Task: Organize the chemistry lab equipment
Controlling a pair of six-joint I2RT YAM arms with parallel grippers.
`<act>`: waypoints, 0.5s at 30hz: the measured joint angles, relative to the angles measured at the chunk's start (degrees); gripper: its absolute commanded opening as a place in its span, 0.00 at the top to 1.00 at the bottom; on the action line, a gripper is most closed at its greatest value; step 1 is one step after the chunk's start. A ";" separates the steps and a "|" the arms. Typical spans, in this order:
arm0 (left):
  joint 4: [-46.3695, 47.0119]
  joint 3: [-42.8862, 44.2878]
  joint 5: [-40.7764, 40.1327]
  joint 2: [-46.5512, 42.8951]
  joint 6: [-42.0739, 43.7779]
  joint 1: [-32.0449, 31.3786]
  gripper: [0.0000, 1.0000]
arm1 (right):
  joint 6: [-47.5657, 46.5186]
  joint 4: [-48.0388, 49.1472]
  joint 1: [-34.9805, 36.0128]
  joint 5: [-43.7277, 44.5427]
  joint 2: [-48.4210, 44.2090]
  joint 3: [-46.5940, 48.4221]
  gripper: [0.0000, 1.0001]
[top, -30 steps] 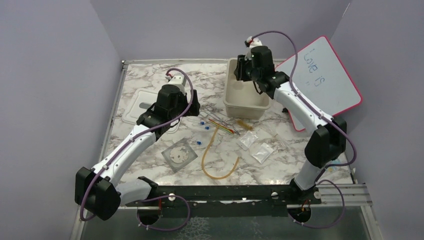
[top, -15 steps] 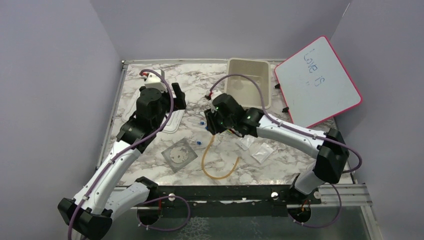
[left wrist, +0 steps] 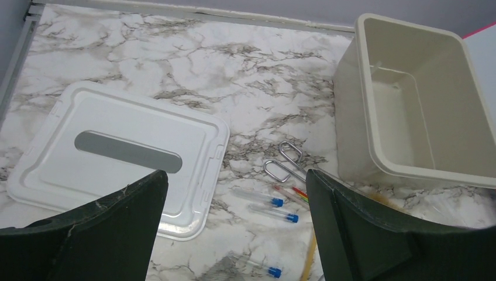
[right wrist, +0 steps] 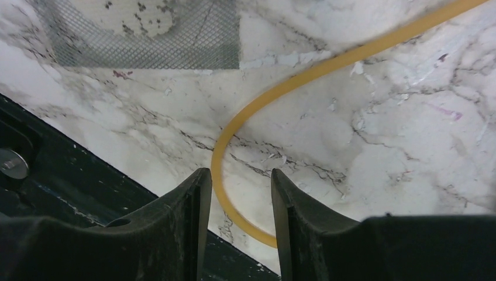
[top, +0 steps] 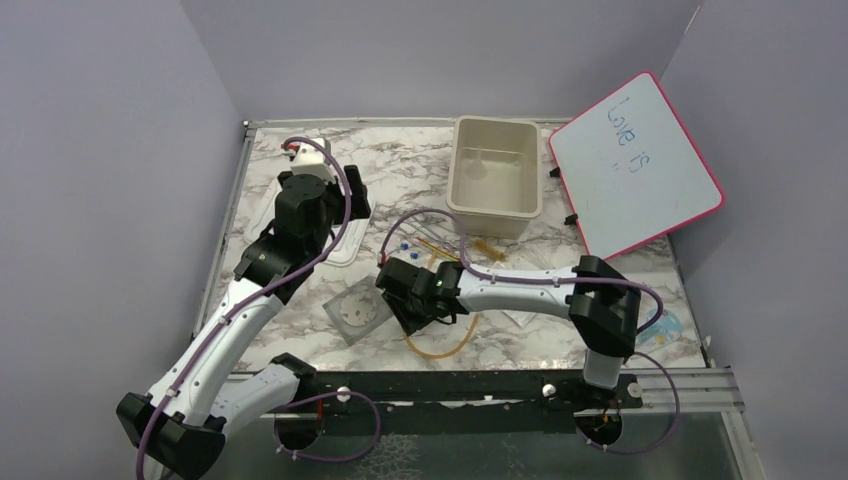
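While the left end effector (left wrist: 234, 196) hangs wide above the bench (left wrist: 175, 70), the right end effector (right wrist: 237, 193) stands narrowly parted astride the one amber tube (right wrist: 218, 158); three capped tubes (left wrist: 257, 196) lie near the tub (left wrist: 409, 88).

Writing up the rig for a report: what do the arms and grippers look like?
The left arm and right arm have white shells, black joint housings and black bases. A purple cable loops along each. A green light glows near the right wrist. The left gripper and right gripper have broad, dark, scuffed fingers.
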 measured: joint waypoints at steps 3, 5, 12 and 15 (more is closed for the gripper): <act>-0.72 0.76 -2.03 0.39 1.68 0.00 0.09 | 1.16 -0.79 1.49 0.00 2.40 0.63 0.53; -1.20 1.57 -3.63 0.42 2.91 0.00 0.09 | 1.81 -1.14 2.25 0.00 4.00 0.98 0.53; -1.22 3.89 -7.19 -0.24 5.51 0.00 0.09 | 3.54 -1.97 3.17 0.00 7.61 2.27 0.58; -1.31 3.89 -7.54 -0.22 5.86 0.00 0.09 | 4.17 -2.08 3.19 0.17 8.31 2.78 0.65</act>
